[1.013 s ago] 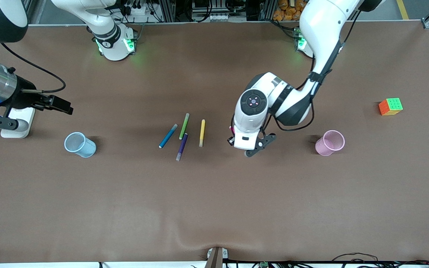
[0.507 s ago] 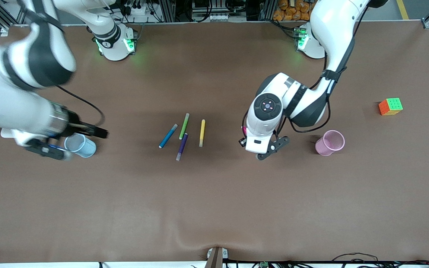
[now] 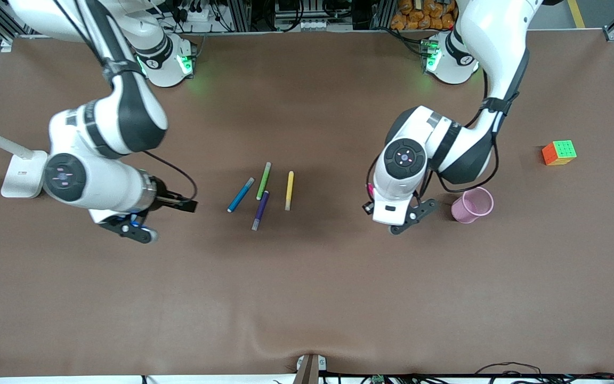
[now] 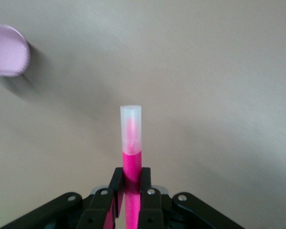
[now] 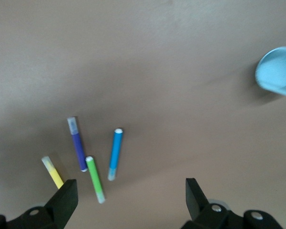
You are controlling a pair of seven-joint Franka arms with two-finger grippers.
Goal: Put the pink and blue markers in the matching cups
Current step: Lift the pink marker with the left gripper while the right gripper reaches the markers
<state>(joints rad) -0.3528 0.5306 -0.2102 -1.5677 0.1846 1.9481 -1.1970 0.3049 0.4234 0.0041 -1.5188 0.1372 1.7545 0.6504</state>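
Observation:
My left gripper (image 3: 368, 201) is shut on the pink marker (image 4: 131, 160) and holds it roughly level, pale cap pointing outward, over the bare table beside the pink cup (image 3: 472, 205). The cup also shows in the left wrist view (image 4: 7, 50). The blue marker (image 3: 240, 194) lies on the table among other pens and also shows in the right wrist view (image 5: 115, 152). My right gripper (image 5: 129, 200) is open and empty, between the blue cup (image 5: 279, 71) and the pens. In the front view my right arm hides the blue cup.
Green (image 3: 264, 180), dark purple (image 3: 260, 209) and yellow (image 3: 289, 190) pens lie beside the blue marker. A colour cube (image 3: 559, 152) sits toward the left arm's end. A white stand (image 3: 19, 170) sits toward the right arm's end.
My right arm has swung in from its end of the table, over the blue cup, toward the pens. My left gripper has carried the pink marker closer to the pink cup.

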